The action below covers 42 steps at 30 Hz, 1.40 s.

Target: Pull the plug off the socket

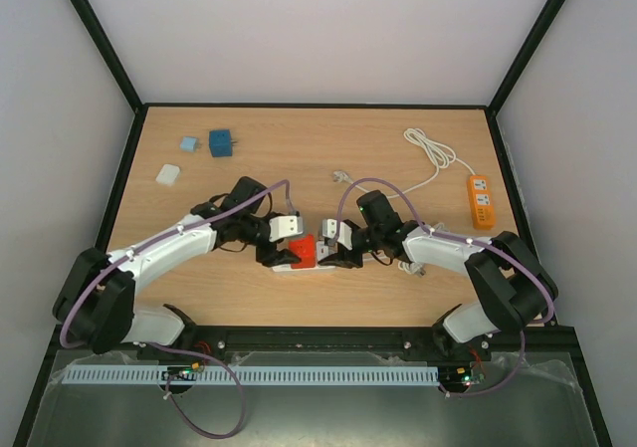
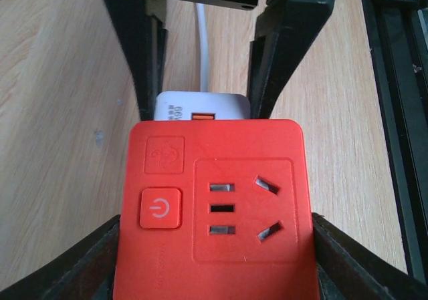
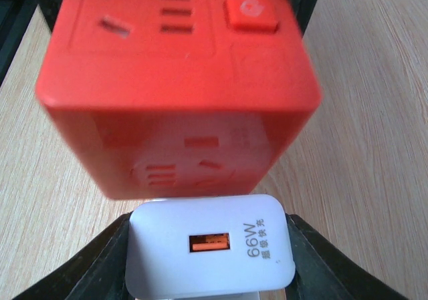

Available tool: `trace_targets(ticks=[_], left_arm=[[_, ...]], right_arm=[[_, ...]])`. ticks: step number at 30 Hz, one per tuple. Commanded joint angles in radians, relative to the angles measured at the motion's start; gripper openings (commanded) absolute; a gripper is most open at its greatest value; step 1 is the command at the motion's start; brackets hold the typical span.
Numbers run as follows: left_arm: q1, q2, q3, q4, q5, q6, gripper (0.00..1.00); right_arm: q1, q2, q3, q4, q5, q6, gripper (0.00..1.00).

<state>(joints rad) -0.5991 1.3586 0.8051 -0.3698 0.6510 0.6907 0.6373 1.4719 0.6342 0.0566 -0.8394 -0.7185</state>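
Red socket (image 2: 214, 206) sits mid desk (image 1: 299, 138), left fingers (image 2: 73, 266) clamped on its sides to brace it, right fingers (image 3: 93, 273) closed tight on the white plug (image 3: 210, 246), which isn't out yet, ready to yank.

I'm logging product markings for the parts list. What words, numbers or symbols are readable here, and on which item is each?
"66W": on the white charger, beside its orange USB port.
Chinese characters under that: too small to read for sure.
Power symbol: on the button of the red socket cube.
Embossed mark above the button: unreadable.
Markings on the orange power strip: too small to read.
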Motion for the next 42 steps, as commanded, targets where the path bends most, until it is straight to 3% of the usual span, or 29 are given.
trace_targets(ticks=[1, 8, 19, 35, 42], left_arm=[[0.042, -0.056, 0.053, -0.046, 0.052, 0.025, 0.40], [0.155, -0.094, 0.112, -0.151, -0.001, 0.104, 0.39], [0.359, -0.030, 0.283, -0.275, -0.257, 0.276, 0.38], [0.374, 0.160, 0.368, -0.168, -0.867, 0.511, 0.34], [0.374, 0.245, 0.346, -0.079, -1.010, 0.610, 0.35]], right_arm=[[0.005, 0.019, -0.018, -0.007, 0.027, -0.007, 0.37], [0.005, 0.010, -0.017, -0.009, 0.030, -0.004, 0.40], [0.006, 0.004, -0.016, -0.009, 0.028, 0.007, 0.42], [0.005, -0.007, -0.014, -0.012, 0.032, 0.010, 0.43], [0.005, -0.010, -0.014, -0.014, 0.041, 0.013, 0.44]])
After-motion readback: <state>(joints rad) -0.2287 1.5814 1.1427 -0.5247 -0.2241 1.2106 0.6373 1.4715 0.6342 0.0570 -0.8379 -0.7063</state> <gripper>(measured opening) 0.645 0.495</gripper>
